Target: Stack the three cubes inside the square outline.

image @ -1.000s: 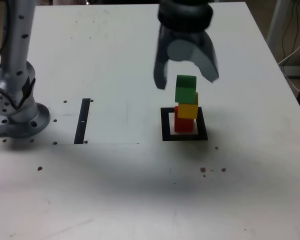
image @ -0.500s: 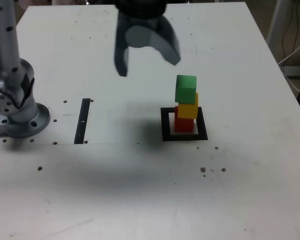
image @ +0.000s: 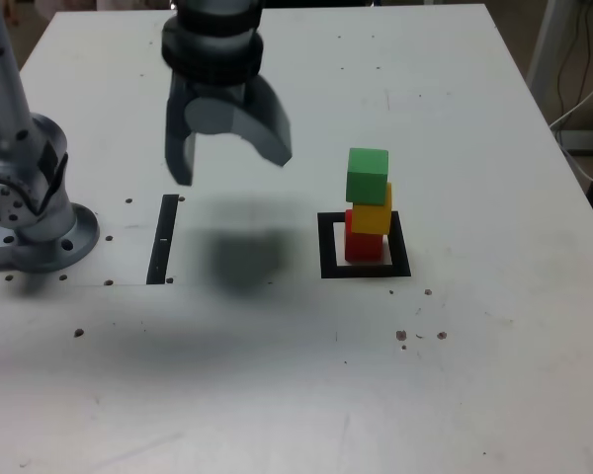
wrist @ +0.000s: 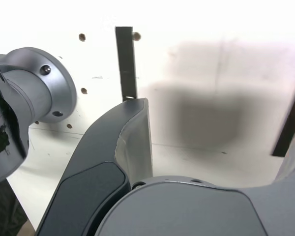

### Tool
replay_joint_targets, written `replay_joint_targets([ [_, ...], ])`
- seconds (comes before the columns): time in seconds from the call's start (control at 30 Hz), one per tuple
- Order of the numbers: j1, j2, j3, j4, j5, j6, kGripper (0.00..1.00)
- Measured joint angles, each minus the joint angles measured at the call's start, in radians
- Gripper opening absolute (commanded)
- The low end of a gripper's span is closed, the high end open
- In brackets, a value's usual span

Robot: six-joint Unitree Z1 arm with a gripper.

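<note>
With all three cubes up, my gripper hangs spread wide, nothing in it, above bare table near the black strip. Stack sits well off toward the exterior view's right: red cube inside the square outline, yellow cube on it, green cube on top, slightly offset. Task looks done; I'd retreat clear of the stack.

- Setting: robotics lab bench.
- White table with scattered small holes; arm base bolted on at exterior view's left.
- Black tape strip and square outline marked on top.
- Cables beyond the table's right edge.
</note>
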Motion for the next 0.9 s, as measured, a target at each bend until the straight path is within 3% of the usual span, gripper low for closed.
replay_joint_targets([
  [0.5,0.000,-0.017,0.261,-0.167,-0.039,-0.014,0.99],
  [0.9,0.000,-0.017,0.294,-0.200,-0.042,-0.017,0.99],
])
